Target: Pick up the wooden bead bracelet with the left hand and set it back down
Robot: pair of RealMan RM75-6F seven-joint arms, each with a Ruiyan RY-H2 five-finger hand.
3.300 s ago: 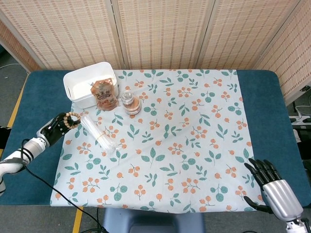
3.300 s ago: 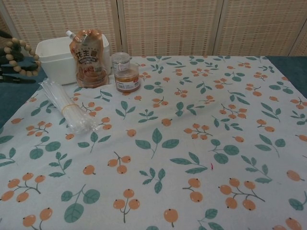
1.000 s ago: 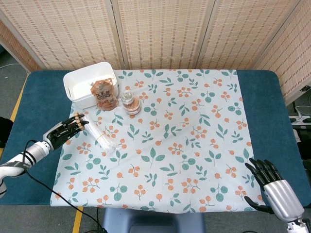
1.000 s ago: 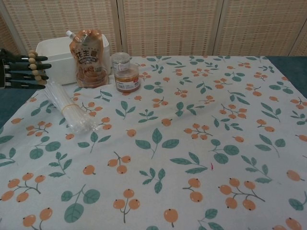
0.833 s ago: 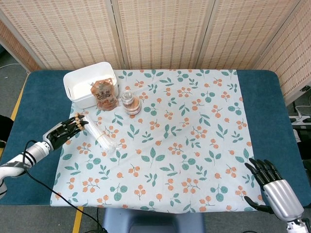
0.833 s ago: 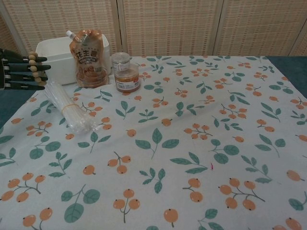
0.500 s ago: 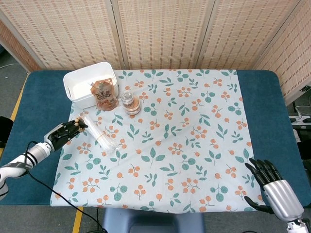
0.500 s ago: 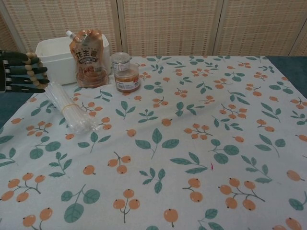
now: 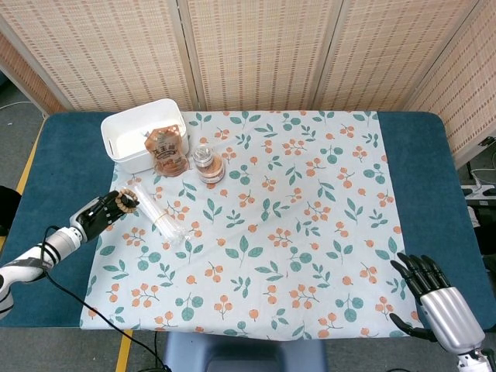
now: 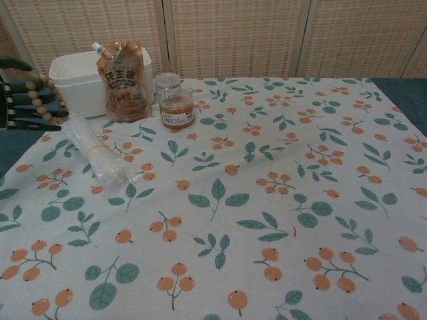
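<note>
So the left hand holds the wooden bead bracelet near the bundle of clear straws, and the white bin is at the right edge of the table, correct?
Not quite. The left hand does hold the wooden bead bracelet near the bundle of clear straws, but the head view shows the white bin at the far left.

**Wood, plastic and cloth**

Matt wooden beads of the bracelet (image 10: 48,100) drape over the dark, smooth fingers of the left robot hand (image 10: 25,101). Just beside it lies a clear glossy plastic bundle (image 10: 97,150) on matt printed cloth (image 10: 267,200). Beyond stand a smooth white plastic bin (image 10: 77,83) and a shiny foil pouch (image 10: 123,80).
</note>
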